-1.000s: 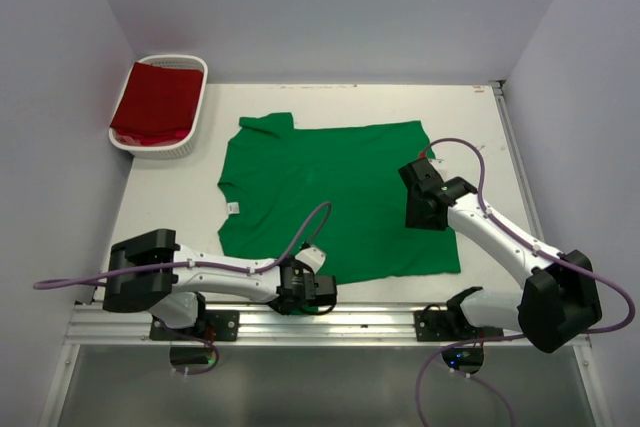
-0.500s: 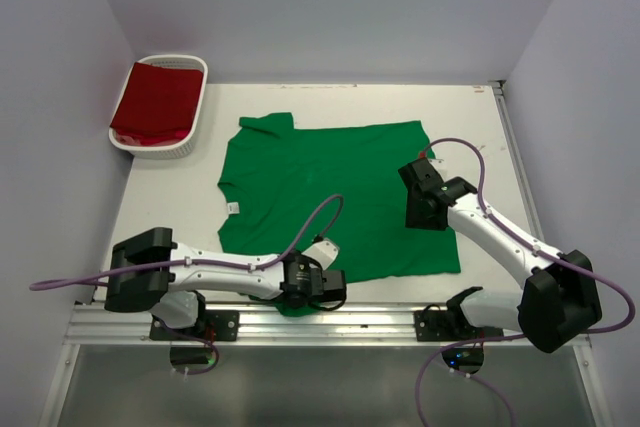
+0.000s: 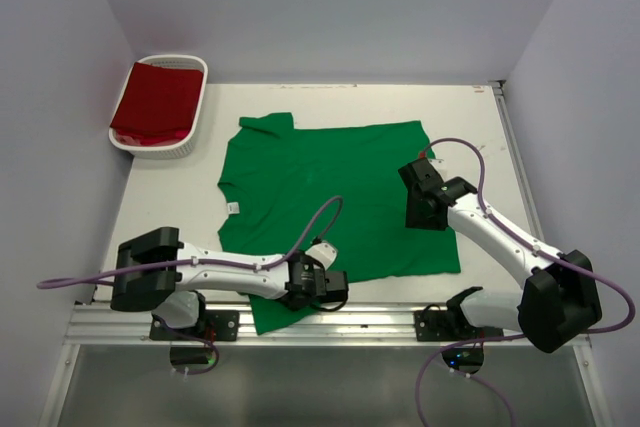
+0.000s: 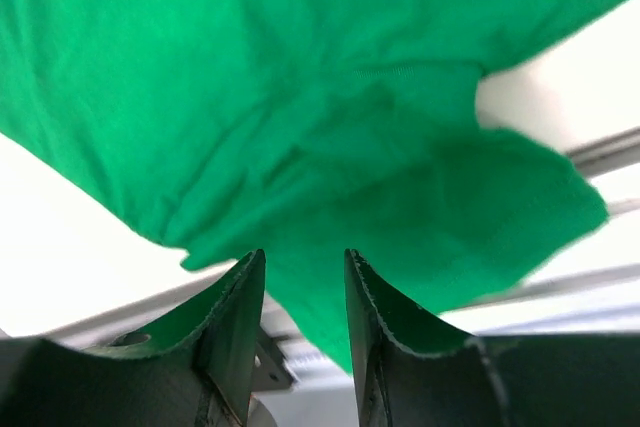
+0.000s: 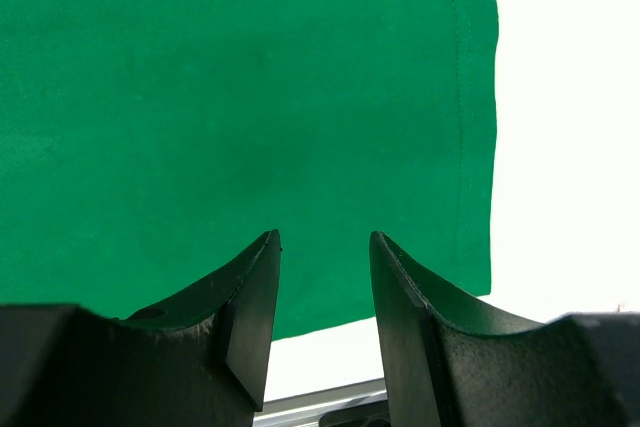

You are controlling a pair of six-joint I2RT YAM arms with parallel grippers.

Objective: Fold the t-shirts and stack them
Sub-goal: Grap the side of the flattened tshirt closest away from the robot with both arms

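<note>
While the bright green t-shirt (image 3: 330, 187) lies spread on the white table (image 3: 480, 147), neck toward the left and hem toward the right, its near sleeve (image 3: 275, 312) is drawn out past the table's front edge, across the metal rail (image 3: 370, 319). The left gripper (image 3: 318, 287) sits low on that bunched corner. In its wrist view the fingers (image 4: 235, 317) stand partly apart with rumpled green cloth in the gap, and I cannot tell whether they pinch it. The right gripper (image 3: 417, 217) hangs over the hem end of the shirt, its jaws parted and nothing between them. Under it the cloth lies flat, and the stitched hem (image 5: 470, 127) runs straight beside a strip of bare white surface. From above, bare table shows right of the hem, behind the far edge, and in a wider band left of the collar, where the small white neck label (image 3: 233, 208) shows. The dark red t-shirt (image 3: 155, 102) lies folded in the white slatted basket (image 3: 195, 72) at the far left corner, well apart from both arms.
</note>
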